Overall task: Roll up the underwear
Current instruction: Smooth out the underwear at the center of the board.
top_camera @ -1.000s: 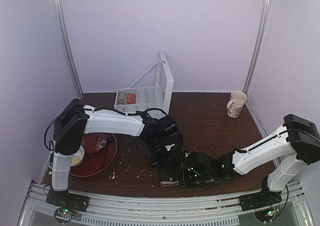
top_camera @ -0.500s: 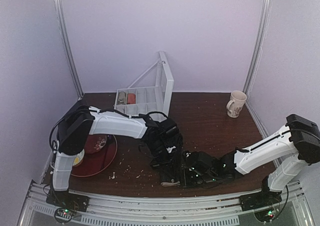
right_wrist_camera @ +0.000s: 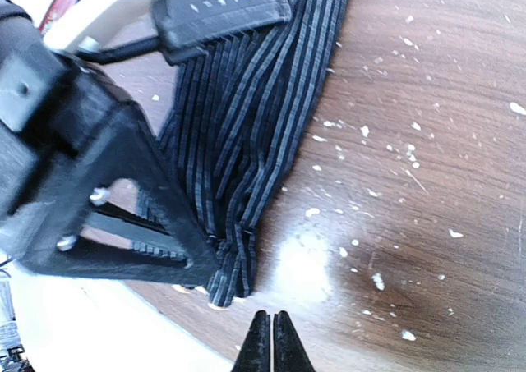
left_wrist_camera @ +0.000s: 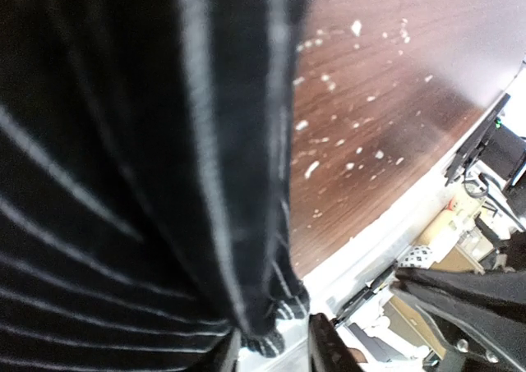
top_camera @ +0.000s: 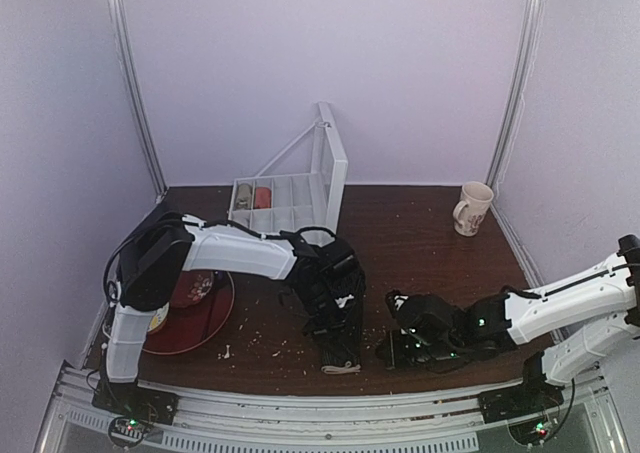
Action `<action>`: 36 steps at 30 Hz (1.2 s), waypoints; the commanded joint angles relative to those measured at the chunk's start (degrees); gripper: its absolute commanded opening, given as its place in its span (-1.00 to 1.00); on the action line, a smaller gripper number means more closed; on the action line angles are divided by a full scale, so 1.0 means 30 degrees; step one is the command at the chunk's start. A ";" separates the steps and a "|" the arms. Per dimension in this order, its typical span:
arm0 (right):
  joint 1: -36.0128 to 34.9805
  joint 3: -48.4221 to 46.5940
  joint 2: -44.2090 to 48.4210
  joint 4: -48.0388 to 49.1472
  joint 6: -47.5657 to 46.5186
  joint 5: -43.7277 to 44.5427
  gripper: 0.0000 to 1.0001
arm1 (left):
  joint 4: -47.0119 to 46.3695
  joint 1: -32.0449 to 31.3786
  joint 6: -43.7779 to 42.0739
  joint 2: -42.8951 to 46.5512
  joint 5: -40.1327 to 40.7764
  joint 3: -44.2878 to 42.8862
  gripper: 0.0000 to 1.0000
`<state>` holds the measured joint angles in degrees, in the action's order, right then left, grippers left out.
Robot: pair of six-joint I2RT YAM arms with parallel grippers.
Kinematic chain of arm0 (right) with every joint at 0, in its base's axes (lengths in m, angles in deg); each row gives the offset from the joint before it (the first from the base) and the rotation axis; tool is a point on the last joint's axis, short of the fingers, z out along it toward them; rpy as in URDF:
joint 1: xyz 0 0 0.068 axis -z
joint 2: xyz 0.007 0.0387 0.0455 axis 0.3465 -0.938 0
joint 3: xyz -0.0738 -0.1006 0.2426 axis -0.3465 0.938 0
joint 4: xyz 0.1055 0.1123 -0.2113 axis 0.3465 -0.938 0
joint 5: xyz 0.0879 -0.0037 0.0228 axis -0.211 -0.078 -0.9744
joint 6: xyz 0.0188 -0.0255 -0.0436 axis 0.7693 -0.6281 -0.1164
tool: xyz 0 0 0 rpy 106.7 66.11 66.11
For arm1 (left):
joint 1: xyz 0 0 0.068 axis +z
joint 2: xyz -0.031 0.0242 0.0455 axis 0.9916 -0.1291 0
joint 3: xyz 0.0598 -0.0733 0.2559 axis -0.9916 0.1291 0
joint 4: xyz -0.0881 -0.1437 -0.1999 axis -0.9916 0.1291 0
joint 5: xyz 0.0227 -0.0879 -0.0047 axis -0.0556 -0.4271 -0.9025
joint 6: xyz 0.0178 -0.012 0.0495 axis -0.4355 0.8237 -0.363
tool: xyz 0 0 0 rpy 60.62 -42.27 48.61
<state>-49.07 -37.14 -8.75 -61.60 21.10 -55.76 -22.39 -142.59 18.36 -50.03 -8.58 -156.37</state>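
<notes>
Black pinstriped underwear (top_camera: 340, 349) is lying as a narrow bundle at the middle of the table's (top_camera: 430, 243) near edge. The left pincer (top_camera: 333, 318) is straddling it with its fingers apart, probably to regrip the roll. The right pincer (right_wrist_camera: 271, 332), fingers pressed together, is hovering just to the right, giving it room.

Dark wooden table (top_camera: 420, 243), surface strewn with pale crumbs (top_camera: 262, 338). Red tray (top_camera: 205, 323) lay at left edge. White compartment box (top_camera: 285, 201) sat at rear centre, clear lid (top_camera: 333, 168) raised along its right side; one left compartment held red item (top_camera: 262, 197). Cream mug (top_camera: 472, 208) stood upright at rear right, near wall. Metal rail (top_camera: 330, 413) ran along near edge.
</notes>
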 commanded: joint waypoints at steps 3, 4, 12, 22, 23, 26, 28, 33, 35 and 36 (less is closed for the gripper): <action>-0.0111 0.0111 -0.0587 -0.0026 -0.0062 0.0301 -1.00 | -0.0237 -0.0095 0.0139 -0.0228 -0.0150 -0.0178 -0.07; -0.0118 0.0134 -0.0578 0.0048 -0.0061 0.0315 -1.00 | -0.0310 -0.0095 0.0205 -0.0196 -0.0169 -0.0138 -0.06; -0.0107 0.0123 -0.0276 -0.0168 -0.0138 0.0604 -1.00 | -0.2524 -0.0073 0.1647 -0.0384 -0.1099 0.0934 -0.12; -0.0116 0.0384 0.0266 -0.0337 -0.0089 0.0727 -1.00 | -0.0168 -0.0036 0.0896 -0.0385 -0.0001 -0.0385 -0.05; -0.0115 0.0379 0.0287 -0.0280 -0.0105 0.0742 -1.00 | 0.0259 -0.0036 0.0659 -0.0263 0.0132 -0.0783 -0.04; -0.0118 0.0356 0.0231 -0.0116 -0.0200 0.0755 -1.00 | 0.1030 -0.0007 0.0343 0.0216 0.0506 -0.1737 -0.04; -0.0115 0.0265 0.0122 -0.0060 -0.0301 0.0731 -1.00 | 0.1483 0.0021 0.0167 0.0468 0.0784 -0.2288 -0.04; -0.0119 0.0189 0.0039 0.0345 -0.0405 0.0490 -1.00 | 0.2934 0.0174 -0.0335 0.1337 0.2071 -0.3353 -0.03; -0.0104 0.0105 -0.0010 0.0678 -0.0642 0.0216 -1.00 | 0.3249 0.0290 -0.0397 0.1841 0.2589 -0.3293 -0.03; -0.0117 0.0003 -0.0103 0.0865 -0.0837 0.0029 -1.00 | 0.3407 0.0389 -0.0408 0.2165 0.2883 -0.3135 -0.04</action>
<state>-49.20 -36.51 -9.01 -60.86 20.46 -55.10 -16.36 -142.39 18.93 -48.72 -4.23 -164.64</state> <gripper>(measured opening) 0.001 0.485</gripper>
